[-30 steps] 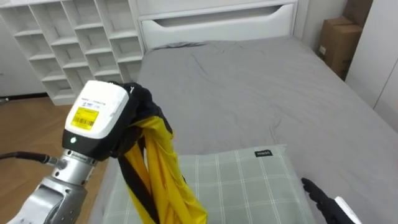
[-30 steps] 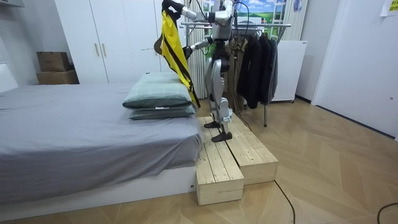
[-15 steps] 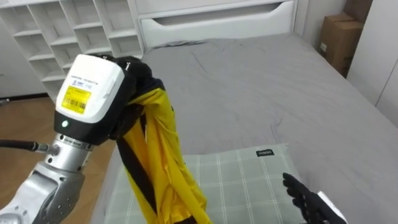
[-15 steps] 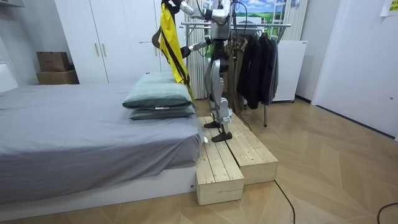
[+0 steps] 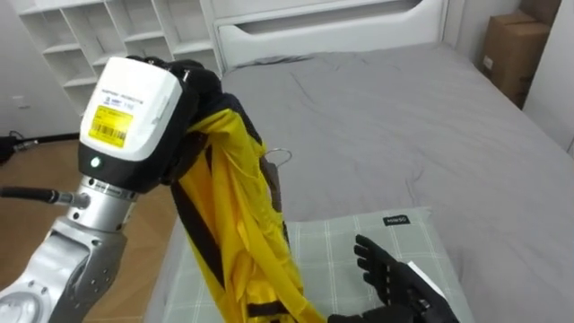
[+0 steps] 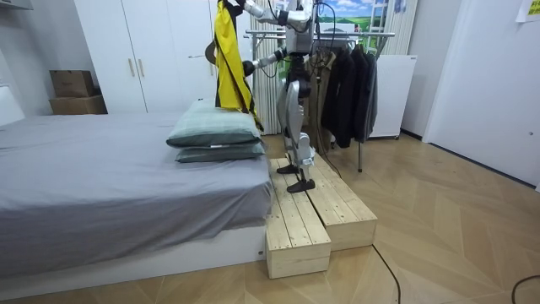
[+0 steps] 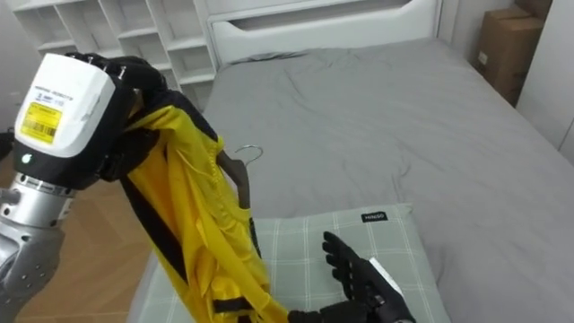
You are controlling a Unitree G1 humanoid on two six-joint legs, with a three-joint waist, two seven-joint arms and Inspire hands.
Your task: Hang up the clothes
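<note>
A yellow and black garment (image 5: 233, 224) hangs from my left hand (image 5: 134, 103), which is raised high and shut on the bunched top of the cloth. A hanger's metal hook (image 5: 278, 158) and brown shoulder poke out beside the garment. My right hand (image 5: 395, 276) is open, fingers straight, low down and close to the garment's lower part, apart from it. In the room view I stand on a wooden platform (image 6: 312, 215) between the bed and a clothes rack (image 6: 354, 38), holding the garment (image 6: 228, 51) above the pillows.
A green checked pillow (image 5: 359, 242) lies below my hands on the grey bed (image 5: 404, 117). White cube shelves (image 5: 72, 36) stand at the far left, a cardboard box (image 5: 525, 45) at the far right. Dark coats (image 6: 346, 84) hang on the rack behind me.
My right hand has risen and moved left toward the garment. The left hand has lifted the garment a little, and the hanger's hook now shows beside it.
</note>
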